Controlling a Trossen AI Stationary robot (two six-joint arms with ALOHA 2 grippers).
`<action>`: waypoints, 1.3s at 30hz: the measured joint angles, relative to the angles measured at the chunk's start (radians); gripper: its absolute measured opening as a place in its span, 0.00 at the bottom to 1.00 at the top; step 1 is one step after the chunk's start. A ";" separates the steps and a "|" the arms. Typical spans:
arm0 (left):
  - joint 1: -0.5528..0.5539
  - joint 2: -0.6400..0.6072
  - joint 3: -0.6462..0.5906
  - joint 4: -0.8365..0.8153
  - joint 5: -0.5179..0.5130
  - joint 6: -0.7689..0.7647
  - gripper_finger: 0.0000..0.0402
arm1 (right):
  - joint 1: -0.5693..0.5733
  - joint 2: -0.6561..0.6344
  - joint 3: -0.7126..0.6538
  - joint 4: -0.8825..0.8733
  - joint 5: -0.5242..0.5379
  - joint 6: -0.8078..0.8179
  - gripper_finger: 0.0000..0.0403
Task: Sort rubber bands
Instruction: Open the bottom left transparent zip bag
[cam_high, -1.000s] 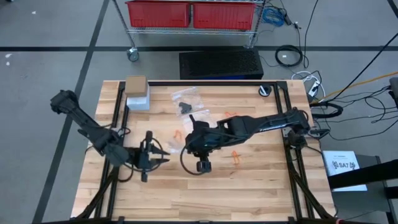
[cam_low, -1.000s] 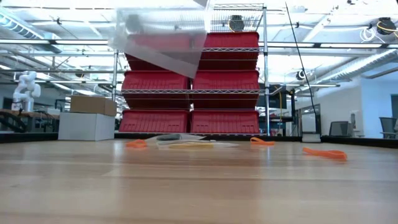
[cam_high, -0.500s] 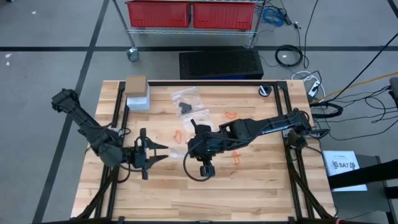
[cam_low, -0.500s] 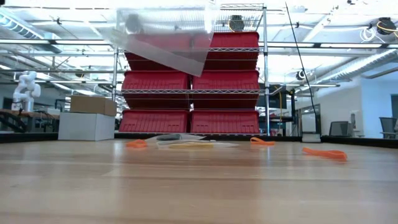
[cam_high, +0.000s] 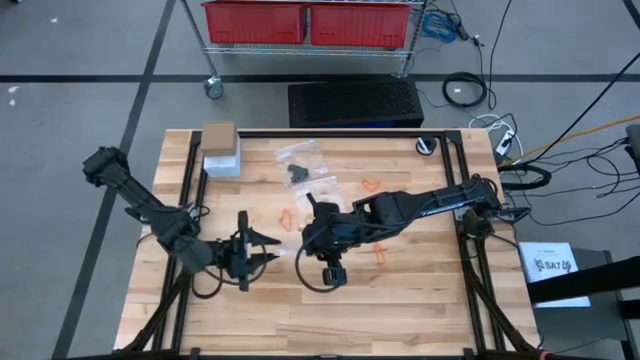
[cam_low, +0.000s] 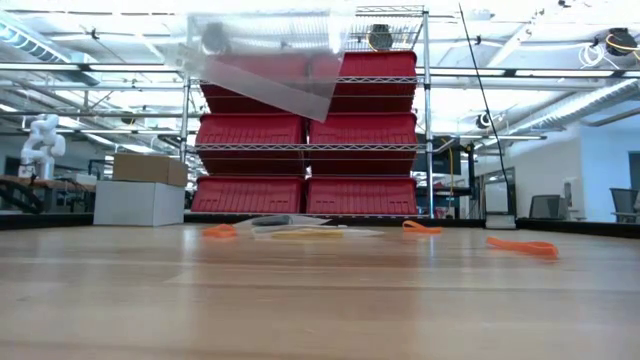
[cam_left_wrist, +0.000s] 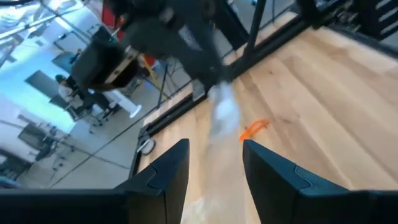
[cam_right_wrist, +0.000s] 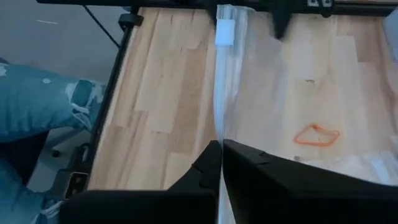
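A clear plastic bag (cam_low: 262, 62) hangs above the table, held by my right gripper (cam_high: 306, 232), which is shut on it near the table's middle. My left gripper (cam_high: 264, 258) is open and hovers just left of the bag, its fingers pointing at it; in the left wrist view the bag (cam_left_wrist: 221, 113) lies ahead of the open gripper (cam_left_wrist: 215, 177). Orange rubber bands lie flat on the wood (cam_high: 290, 216) (cam_high: 372, 185) (cam_high: 380, 250), one ahead of the right gripper (cam_right_wrist: 316, 135). Black bands (cam_high: 297, 172) lie on another clear bag farther back. My right gripper pinches the clear bag between its two shut fingers (cam_right_wrist: 208, 163) at one edge (cam_right_wrist: 218, 134). The rest of the bag stretches away ahead of the fingers. In the low view the bag is lifted clear of the table and tilted.
A cardboard box on a white box (cam_high: 221, 150) stands at the table's far left corner. Loose clear bags (cam_high: 305, 152) lie near the far edge. A black ring (cam_high: 428, 146) sits at the far right. A person's jeans-clad leg (cam_right_wrist: 37, 112) shows beyond the table's edge.
My left gripper has moved toward the table's right and slightly toward the near edge, closer to the held bag, and has stayed open. The bag has shifted slightly in the low view while my right gripper has kept its hold.
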 joint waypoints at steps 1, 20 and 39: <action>0.006 0.001 0.000 0.002 -0.001 0.000 0.39 | 0.000 0.000 0.000 0.002 -0.002 0.000 0.00; 0.008 0.003 0.029 -0.007 0.123 -0.095 0.01 | -0.014 -0.001 0.000 -0.029 -0.004 0.024 0.02; 0.087 0.012 0.029 -0.040 0.073 -0.506 0.00 | 0.000 0.005 0.000 0.134 0.240 -0.012 0.36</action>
